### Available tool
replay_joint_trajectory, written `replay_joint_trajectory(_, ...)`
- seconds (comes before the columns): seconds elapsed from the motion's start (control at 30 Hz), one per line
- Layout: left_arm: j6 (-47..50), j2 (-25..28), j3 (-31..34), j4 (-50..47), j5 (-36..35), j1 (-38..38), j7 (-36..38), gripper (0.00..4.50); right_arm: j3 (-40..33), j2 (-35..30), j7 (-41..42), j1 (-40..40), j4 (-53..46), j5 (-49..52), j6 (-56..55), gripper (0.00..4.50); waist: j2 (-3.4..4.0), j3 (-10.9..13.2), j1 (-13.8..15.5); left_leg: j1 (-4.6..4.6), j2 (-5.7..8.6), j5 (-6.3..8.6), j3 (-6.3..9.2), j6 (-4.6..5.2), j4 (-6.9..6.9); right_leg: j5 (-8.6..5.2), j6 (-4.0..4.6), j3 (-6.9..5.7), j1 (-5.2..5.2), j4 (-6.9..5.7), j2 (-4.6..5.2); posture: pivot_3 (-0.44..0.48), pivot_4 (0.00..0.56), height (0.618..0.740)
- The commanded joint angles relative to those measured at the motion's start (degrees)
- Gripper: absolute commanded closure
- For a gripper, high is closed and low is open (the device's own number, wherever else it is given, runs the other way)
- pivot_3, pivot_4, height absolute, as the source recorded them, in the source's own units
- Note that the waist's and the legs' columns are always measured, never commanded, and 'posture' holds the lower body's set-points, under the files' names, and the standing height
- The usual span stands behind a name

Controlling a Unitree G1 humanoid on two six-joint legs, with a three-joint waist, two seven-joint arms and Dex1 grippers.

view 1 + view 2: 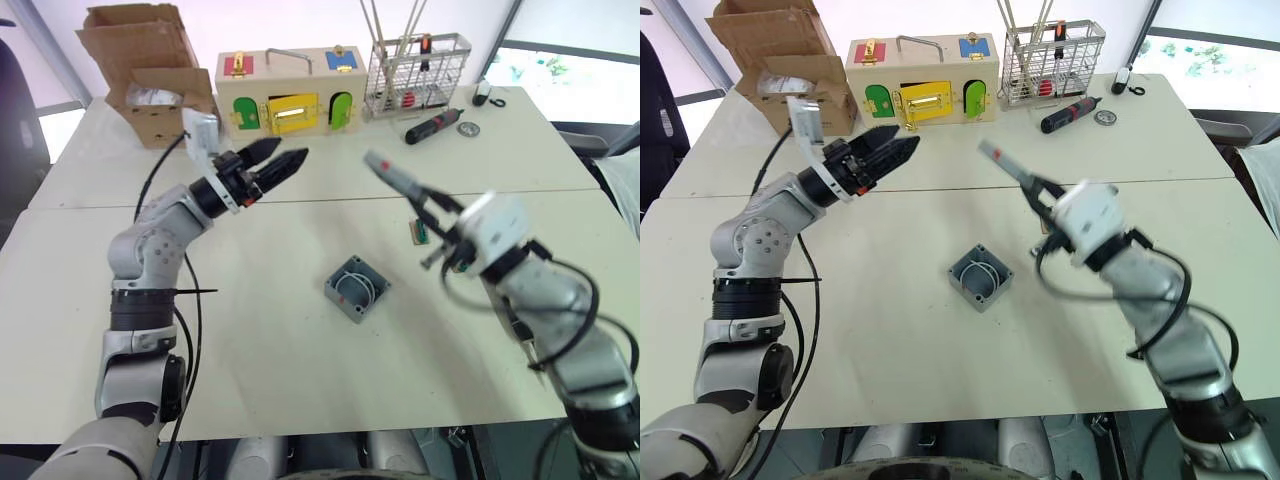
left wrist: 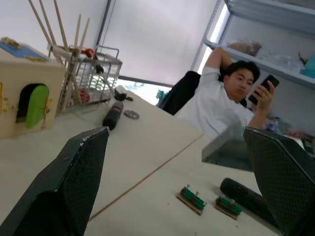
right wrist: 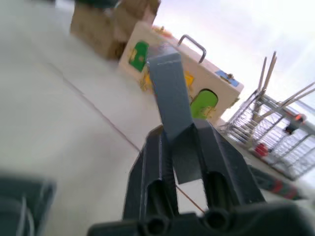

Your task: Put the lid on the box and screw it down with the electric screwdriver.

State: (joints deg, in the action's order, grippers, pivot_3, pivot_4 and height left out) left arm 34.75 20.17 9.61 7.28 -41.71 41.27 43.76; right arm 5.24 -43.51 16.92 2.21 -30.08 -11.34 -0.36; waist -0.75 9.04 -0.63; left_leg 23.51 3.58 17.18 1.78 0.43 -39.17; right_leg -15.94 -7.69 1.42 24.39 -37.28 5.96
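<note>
The right gripper (image 1: 1025,180) pinches the flat grey plastic lid (image 3: 170,93) edge-on, raised for carrying to the open square grey box (image 1: 356,288); the left gripper (image 1: 277,160) hovers, fingers spread, empty.

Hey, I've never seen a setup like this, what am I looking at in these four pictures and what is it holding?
This is a two-armed humanoid robot at a white table. The two wide pictures come from cameras in its head, looking down over its arms. The other two come from cameras on its wrists, looking along the fingers.

The right pincer is shut on the lid, a flat grey cover held edge-up above the table. The left pincer is open, empty and raised.

The box, grey and open, sits mid-table. At the far edge are a cardboard box, a wooden latch box, a wire rack and a small black-and-red screwdriver. A seated person looking at a phone appears in the left wrist picture.
</note>
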Motion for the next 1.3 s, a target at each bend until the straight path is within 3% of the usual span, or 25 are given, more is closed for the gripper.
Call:
replay_joint_trajectory(0.03, 0.0, -0.2, -2.5, -1.4, 1.1, 1.3, 1.8, 0.06, 1.7, -1.9, -8.3, -5.8, -0.2, -20.2, -11.2, 4.40, 0.00, 0.0, 0.0, -0.03, -0.01, 0.00, -0.01, -0.01, 0.01, 0.00, 0.00, 0.00, 0.00, -0.01, 0.00, 0.000, 0.150, 0.737)
replay_joint_trajectory(0.13, -0.2, -0.2, -5.8, -3.1, 2.7, 0.2, 3.6, 0.06, 3.3, -0.4, -11.9, -9.1, 0.2, -30.2, -13.7, 4.40, 0.00, 0.0, 0.0, -0.05, -0.02, -0.02, 0.00, -0.04, 0.00, 0.00, 0.00, 0.00, -0.03, -0.01, -0.04, 0.000, 0.150, 0.737)
replay_joint_trajectory(0.3, 3.3, 0.7, -10.6, -6.4, 2.2, -1.4, 8.5, 0.06, 5.1, 3.6, -13.1, -9.7, 0.3, -38.8, -14.2, 4.40, 0.01, 0.0, 0.0, -0.06, -0.06, -0.04, -0.02, -0.07, 0.00, 0.00, 0.00, 0.02, -0.04, -0.01, -0.06, 0.000, 0.150, 0.737)
replay_joint_trajectory(0.53, 3.2, 0.1, -15.3, -6.9, 4.4, -1.3, 12.4, 0.06, 6.3, 6.8, -13.3, -11.7, 1.1, -41.0, -16.9, 4.40, 0.01, 0.0, 0.2, -0.07, -0.06, -0.04, 0.01, -0.07, 0.00, 0.00, 0.01, 0.01, -0.11, 0.03, -0.06, 0.000, 0.150, 0.737)
replay_joint_trajectory(0.97, 2.2, 1.1, -18.2, -6.1, 7.2, -2.7, 17.7, 0.06, 3.2, 3.4, -17.9, -12.9, 7.2, -40.7, -26.1, 4.40, 0.01, 0.0, 0.1, -0.10, -0.07, -0.04, 0.02, -0.07, 0.01, 0.00, 0.01, 0.02, -0.14, 0.03, -0.07, 0.000, 0.150, 0.737)
replay_joint_trajectory(1.07, 1.0, 1.1, -18.4, -5.9, 8.3, -3.0, 18.3, 0.86, 2.3, 3.1, -19.5, -12.9, 9.2, -40.9, -27.1, 4.40, 0.01, 0.0, 0.1, -0.11, -0.07, -0.04, 0.01, -0.07, 0.01, 0.00, 0.01, 0.02, -0.16, 0.03, -0.07, 0.000, 0.150, 0.737)
replay_joint_trajectory(1.1, 1.1, 1.0, -18.3, -6.1, 8.3, -3.0, 18.3, 1.27, 2.2, 3.1, -19.8, -12.8, 9.4, -41.1, -27.4, 4.40, 0.01, 0.0, 0.1, -0.12, -0.07, -0.04, 0.02, -0.07, 0.00, 0.00, 0.01, 0.02, -0.17, 0.04, -0.07, 0.000, 0.150, 0.737)
replay_joint_trajectory(1.17, 1.3, 0.9, -18.4, -6.5, 8.3, -3.1, 18.3, 2.50, 2.0, 3.2, -20.1, -12.6, 9.6, -41.5, -27.7, 4.40, 0.01, 0.0, 0.1, -0.12, -0.07, -0.04, 0.02, -0.07, 0.00, 0.00, 0.01, 0.02, -0.17, 0.04, -0.07, 0.000, 0.150, 0.737)
replay_joint_trajectory(1.2, 1.4, 0.8, -18.5, -6.7, 8.4, -3.2, 18.3, 2.78, 1.9, 3.5, -20.2, -12.6, 9.7, -41.7, -27.5, 4.40, 0.01, 0.0, 0.1, -0.12, -0.07, -0.04, 0.02, -0.07, 0.01, 0.00, 0.01, 0.02, -0.17, 0.04, -0.07, 0.000, 0.150, 0.737)
replay_joint_trajectory(1.3, 1.4, 0.5, -18.5, -6.8, 8.6, -3.2, 18.3, 2.78, 2.0, 3.8, -20.6, -12.3, 9.8, -42.3, -27.4, 4.40, 0.01, 0.0, 0.1, -0.12, -0.07, -0.04, 0.02, -0.07, 0.01, 0.00, 0.01, 0.02, -0.17, 0.04, -0.07, 0.000, 0.150, 0.737)
